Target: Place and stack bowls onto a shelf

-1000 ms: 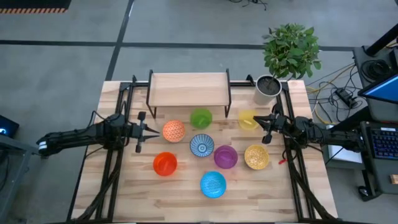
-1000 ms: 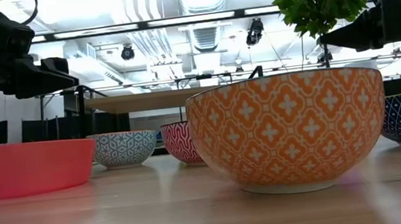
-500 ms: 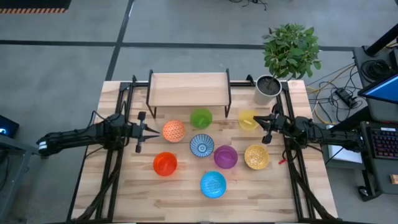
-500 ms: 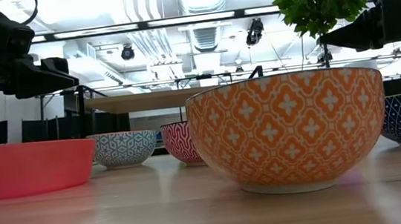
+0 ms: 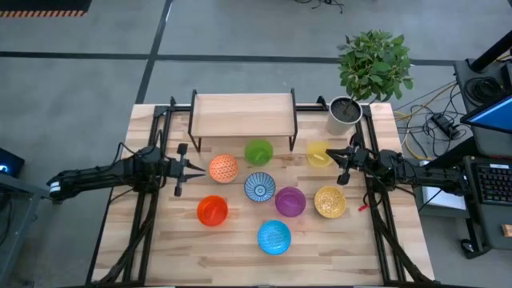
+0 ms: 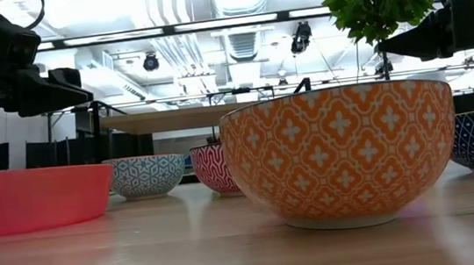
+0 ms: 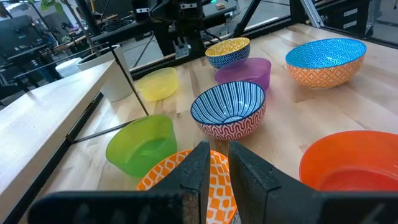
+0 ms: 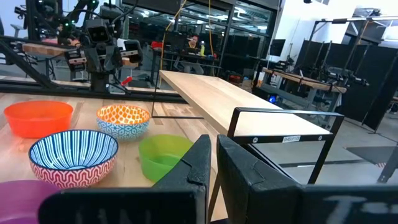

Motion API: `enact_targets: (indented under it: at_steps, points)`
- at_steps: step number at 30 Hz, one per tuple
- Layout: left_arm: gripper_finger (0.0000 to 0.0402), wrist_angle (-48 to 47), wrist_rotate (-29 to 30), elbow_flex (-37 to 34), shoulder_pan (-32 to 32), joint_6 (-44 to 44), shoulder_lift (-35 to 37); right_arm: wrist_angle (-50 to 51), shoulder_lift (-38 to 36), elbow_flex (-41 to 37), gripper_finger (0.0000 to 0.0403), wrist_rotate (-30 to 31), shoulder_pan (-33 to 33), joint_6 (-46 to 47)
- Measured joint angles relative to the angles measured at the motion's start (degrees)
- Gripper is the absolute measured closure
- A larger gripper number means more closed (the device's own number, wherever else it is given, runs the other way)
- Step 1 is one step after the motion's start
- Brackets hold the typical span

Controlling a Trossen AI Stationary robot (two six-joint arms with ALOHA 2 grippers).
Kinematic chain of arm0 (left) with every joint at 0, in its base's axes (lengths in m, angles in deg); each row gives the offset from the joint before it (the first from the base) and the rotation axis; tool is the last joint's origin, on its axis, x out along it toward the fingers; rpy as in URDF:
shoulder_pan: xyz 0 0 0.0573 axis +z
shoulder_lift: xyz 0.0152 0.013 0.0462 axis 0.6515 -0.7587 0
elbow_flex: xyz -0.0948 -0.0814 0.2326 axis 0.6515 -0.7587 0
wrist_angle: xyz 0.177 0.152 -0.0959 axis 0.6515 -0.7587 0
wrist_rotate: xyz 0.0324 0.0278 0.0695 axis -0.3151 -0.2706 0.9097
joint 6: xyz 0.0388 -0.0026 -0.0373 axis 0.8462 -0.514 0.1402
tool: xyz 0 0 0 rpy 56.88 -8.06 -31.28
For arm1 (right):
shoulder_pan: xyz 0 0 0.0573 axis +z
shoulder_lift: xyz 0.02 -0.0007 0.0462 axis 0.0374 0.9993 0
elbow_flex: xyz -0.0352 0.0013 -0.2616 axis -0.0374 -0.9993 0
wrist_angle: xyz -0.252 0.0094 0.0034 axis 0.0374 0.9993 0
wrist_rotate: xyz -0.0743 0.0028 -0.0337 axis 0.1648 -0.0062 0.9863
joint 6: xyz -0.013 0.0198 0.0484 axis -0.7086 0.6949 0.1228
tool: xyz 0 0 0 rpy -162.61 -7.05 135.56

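Eight bowls stand upright on their bases on the slatted table. They are the orange patterned bowl [image 5: 223, 168], green bowl [image 5: 258, 151], yellow bowl [image 5: 319, 154], blue-white bowl [image 5: 259, 186], purple bowl [image 5: 290, 201], gold bowl [image 5: 330, 202], red-orange bowl [image 5: 212, 210] and light blue bowl [image 5: 274, 237]. The shelf [image 5: 242, 114] stands at the far edge with a bare top board. My left gripper [image 5: 187, 167] hangs slightly open above the table, left of the orange patterned bowl [image 7: 186, 177]. My right gripper [image 5: 342, 157] is shut beside the yellow bowl, on its right, touching nothing.
A grey plant pot [image 5: 344, 114] with a leafy plant stands at the far right corner, right of the shelf. Black frame rails run along both table sides under the arms. In the low view the light blue bowl's orange outside [image 6: 341, 157] fills the foreground.
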Motion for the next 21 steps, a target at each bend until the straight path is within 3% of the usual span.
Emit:
enact_targets:
  at_steps: [4, 9, 14, 21]
  points:
    - [0.0361, 3.68, 0.56, 0.0, 0.0, -3.22, -0.04, 0.0, 0.0, 0.0, 0.0385, 0.0, 0.0, -0.05]
    - [0.0361, 15.6, -0.32, 0.0, -0.16, -27.8, -0.12, -0.08, 0.0, 0.0, 0.0385, -0.02, 0.0, 0.86]
    - [0.0361, 32.53, 2.48, 0.02, -0.16, -41.8, -0.36, -0.24, -0.01, 0.0, 0.0385, 0.0, 0.0, 15.95]
    - [0.0361, 49.96, -3.59, 0.04, -0.23, -47.91, -1.87, -5.13, -0.09, -0.02, 0.0385, -0.82, 0.02, 25.54]
